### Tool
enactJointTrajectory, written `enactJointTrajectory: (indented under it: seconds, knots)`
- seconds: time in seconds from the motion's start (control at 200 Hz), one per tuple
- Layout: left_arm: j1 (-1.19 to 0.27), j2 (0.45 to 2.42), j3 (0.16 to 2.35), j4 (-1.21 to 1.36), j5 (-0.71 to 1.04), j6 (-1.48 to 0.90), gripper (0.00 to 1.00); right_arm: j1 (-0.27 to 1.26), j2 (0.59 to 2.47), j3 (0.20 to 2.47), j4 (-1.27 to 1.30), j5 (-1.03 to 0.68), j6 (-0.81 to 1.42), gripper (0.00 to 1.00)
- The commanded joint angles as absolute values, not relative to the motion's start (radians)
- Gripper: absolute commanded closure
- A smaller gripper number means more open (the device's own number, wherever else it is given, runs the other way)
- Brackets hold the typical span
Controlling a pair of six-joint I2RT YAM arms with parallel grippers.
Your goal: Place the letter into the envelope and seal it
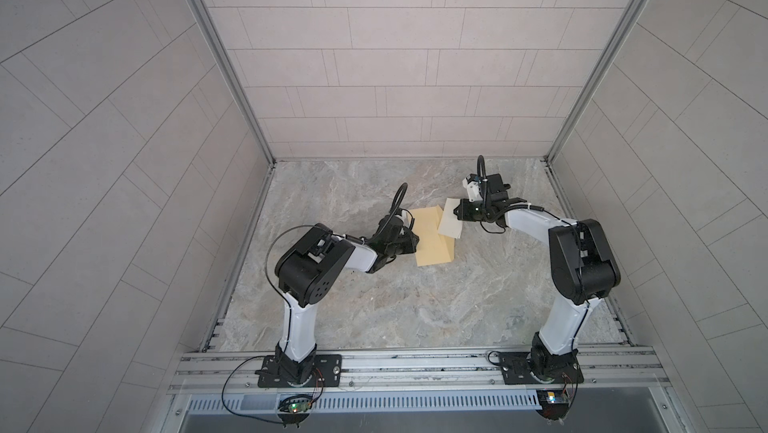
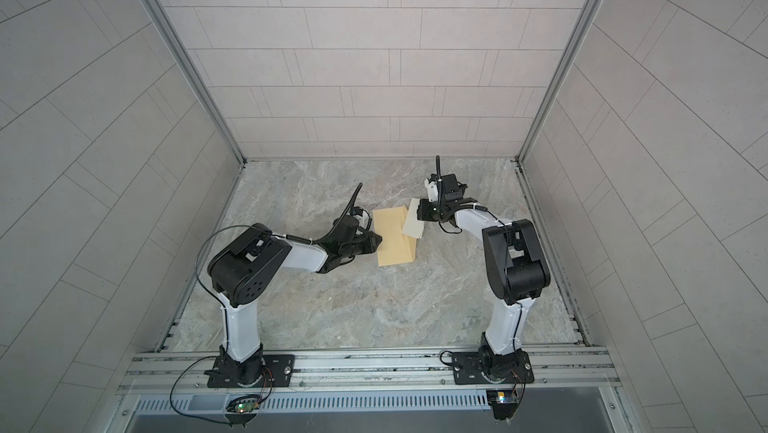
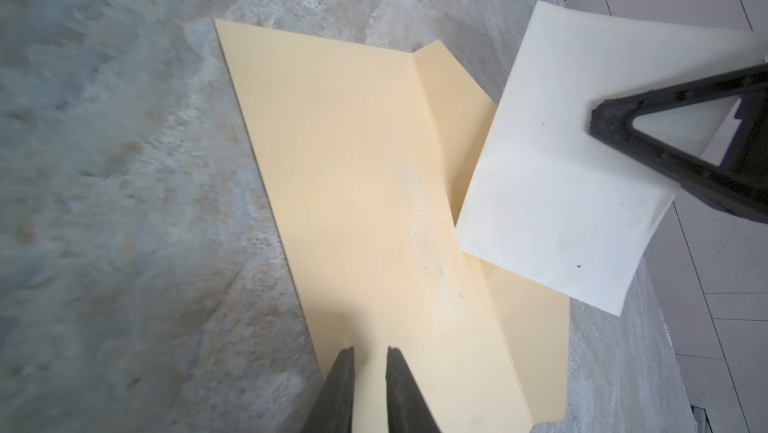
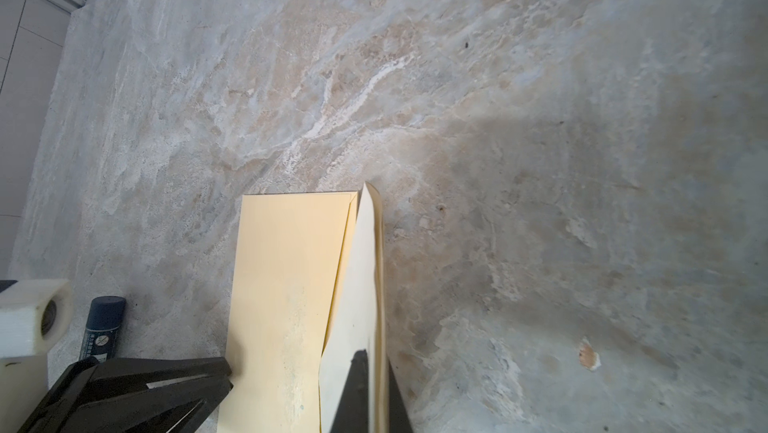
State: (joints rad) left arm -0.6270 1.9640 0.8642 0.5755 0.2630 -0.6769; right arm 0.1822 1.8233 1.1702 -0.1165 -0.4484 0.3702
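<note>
Insertion is the step in hand, and it has not begun. The envelope [image 1: 432, 240] lies flat on the marble table [image 1: 374, 306] with its flap [image 3: 457, 111] folded open.

The left gripper [image 3: 370, 350] sits at the envelope's long edge opposite the flap. Its jaws are a narrow gap apart with bare paper showing between them, and I cannot tell whether they press down.

The right gripper [image 3: 598, 117] is pinched tight on one edge of the letter [image 3: 552, 169]. This off-white sheet shows a crease, and its free part hangs tilted above the flap.

The envelope's long axis runs from the far side of the table toward the robot, slightly slanted, and its mouth faces the right arm. The letter's leading edge looks skewed against the envelope's fold line.

To do this well, I would:
- square that leading edge to the fold first
- lower the letter shallowly onto the flap
- slide it across the fold into the mouth while the left gripper pins the envelope

A steep approach would likely buckle the sheet or push the envelope away.
</note>
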Motion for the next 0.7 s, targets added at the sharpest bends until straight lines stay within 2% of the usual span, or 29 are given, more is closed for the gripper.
enactJointTrajectory:
  seconds: [0.0,0.695]
  knots:
    - [-0.631,1.982,0.879,0.574,0.248,-0.655,0.79,0.179,1.833,1.160,-0.136,-0.463,0.355,1.00]
    - [-0.631,1.997,0.862,0.615,0.247,-0.679,0.82,0.213,1.864,1.169,-0.196,-0.449,0.298,1.00]
